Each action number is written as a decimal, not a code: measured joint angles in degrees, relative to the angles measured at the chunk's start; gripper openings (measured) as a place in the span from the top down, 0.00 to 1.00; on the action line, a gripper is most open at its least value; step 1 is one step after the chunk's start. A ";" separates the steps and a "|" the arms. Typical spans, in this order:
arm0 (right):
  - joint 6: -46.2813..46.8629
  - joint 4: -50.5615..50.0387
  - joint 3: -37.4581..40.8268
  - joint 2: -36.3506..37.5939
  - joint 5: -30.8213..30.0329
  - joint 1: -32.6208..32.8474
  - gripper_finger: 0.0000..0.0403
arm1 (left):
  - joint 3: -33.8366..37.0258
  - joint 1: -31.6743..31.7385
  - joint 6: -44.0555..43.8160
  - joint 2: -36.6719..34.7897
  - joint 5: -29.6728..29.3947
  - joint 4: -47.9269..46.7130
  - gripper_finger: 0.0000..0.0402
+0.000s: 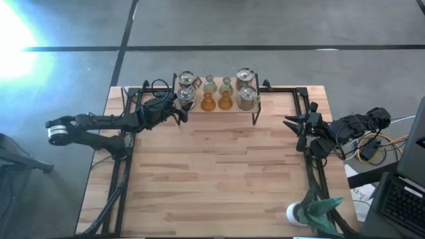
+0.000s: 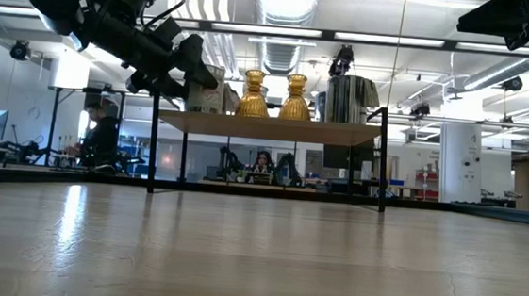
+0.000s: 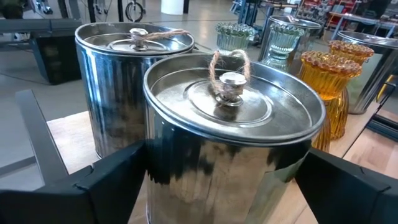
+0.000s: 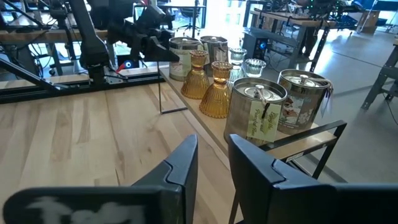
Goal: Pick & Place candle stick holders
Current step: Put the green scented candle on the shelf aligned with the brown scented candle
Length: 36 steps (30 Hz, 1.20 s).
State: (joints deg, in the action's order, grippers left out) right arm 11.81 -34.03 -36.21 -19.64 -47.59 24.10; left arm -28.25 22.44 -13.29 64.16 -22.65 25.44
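Note:
Four candle stick holders and four lidded jars stand on a raised wooden shelf at the table's far edge. Two silvery lidded jars stand at the left and two more at the right. Between them are two amber holders in front and two pale green ones behind. My left gripper is open. Its fingers stand on either side of the nearer left jar, level with its wall; I cannot tell whether they touch it. My right gripper is nearly closed and empty above the table's right side.
A white pot with a teal plant stands at the near right corner. Black frame rails run along the table's left and right sides. The wooden table top in front of the shelf is bare. Cables lie at the right.

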 joint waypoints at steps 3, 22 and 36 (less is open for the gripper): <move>0.00 -0.01 0.00 0.00 0.00 0.00 0.81 | -0.02 0.00 -0.06 0.02 -0.65 -0.10 0.04; 0.00 0.00 0.00 0.00 0.00 -0.01 0.80 | 0.07 0.00 1.18 0.09 -1.03 -0.22 0.01; 0.00 -0.01 0.00 0.00 0.00 -0.01 0.80 | 0.13 -0.01 1.48 -0.19 -0.95 0.11 0.00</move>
State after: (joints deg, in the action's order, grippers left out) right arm 11.81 -34.04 -36.21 -19.64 -47.59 24.08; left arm -28.12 22.42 -11.81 63.97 -23.59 25.55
